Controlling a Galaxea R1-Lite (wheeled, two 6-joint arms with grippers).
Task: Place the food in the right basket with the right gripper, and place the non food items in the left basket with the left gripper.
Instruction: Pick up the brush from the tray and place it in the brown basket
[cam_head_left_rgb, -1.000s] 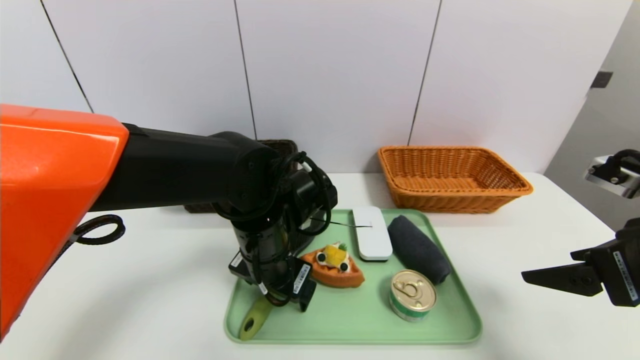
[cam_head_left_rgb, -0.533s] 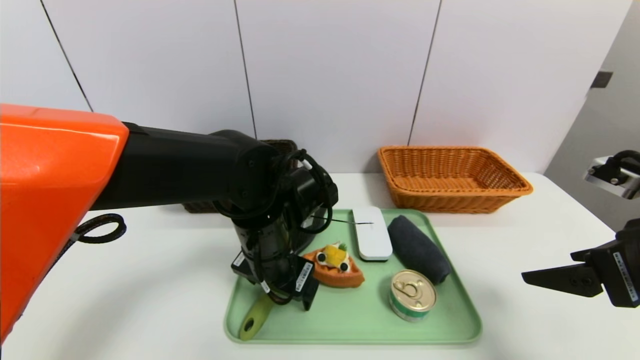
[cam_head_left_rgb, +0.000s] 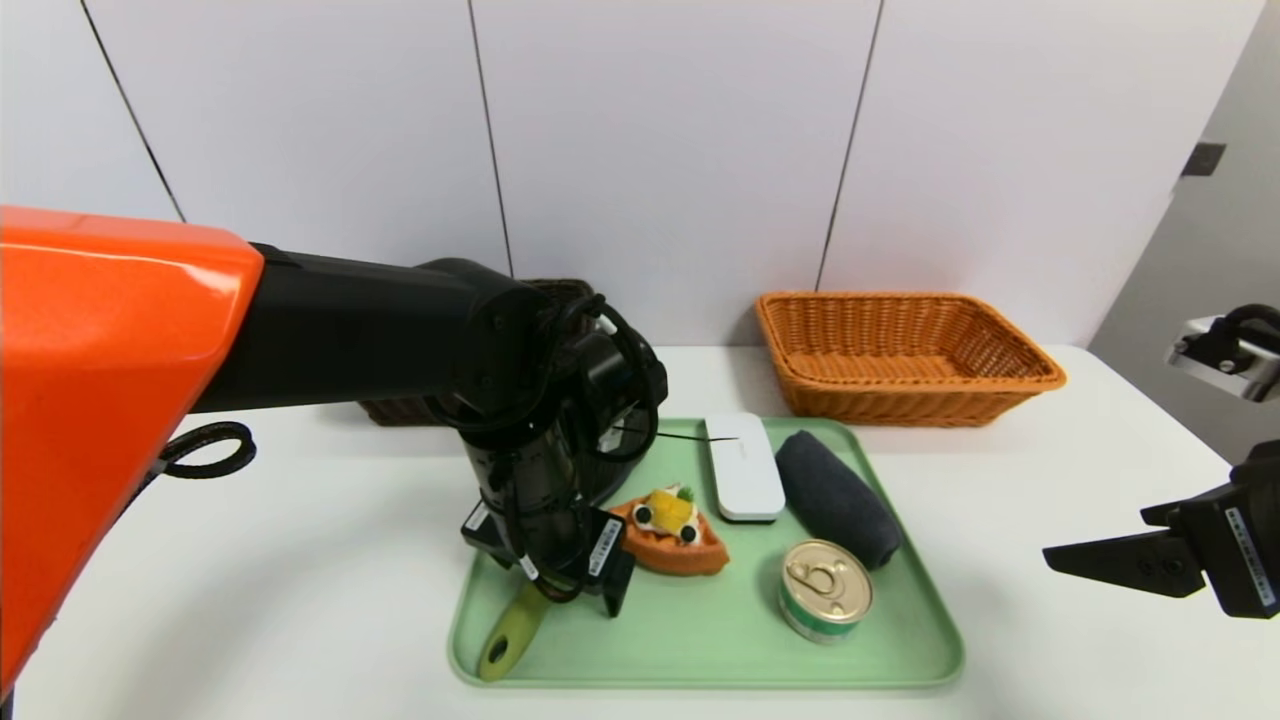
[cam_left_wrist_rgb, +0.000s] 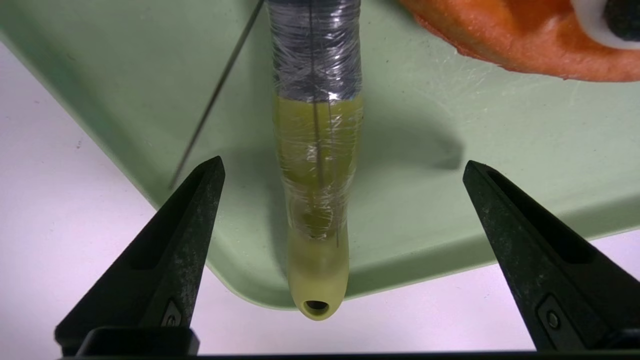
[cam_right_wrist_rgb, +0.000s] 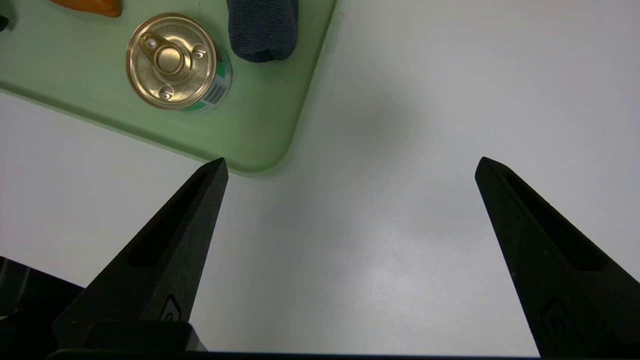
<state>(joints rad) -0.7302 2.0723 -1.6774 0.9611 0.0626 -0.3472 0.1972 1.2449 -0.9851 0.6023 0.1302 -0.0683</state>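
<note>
Handle of the green utensil (cam_left_wrist_rgb: 316, 200) runs lengthwise between my left gripper (cam_left_wrist_rgb: 342, 170) fingers, spread wide either side; right gripper (cam_right_wrist_rgb: 350, 165) also open, parked off-tray.

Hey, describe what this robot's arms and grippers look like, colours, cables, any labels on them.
The left arm has a glossy orange upper shell, then matte black links, with black cables looped around the wrist and small white barcode stickers near the left gripper. Its fingers are black, flat and tapered to points. The right gripper has the same black pointed fingers, a white label and a silver bracket above it.
</note>
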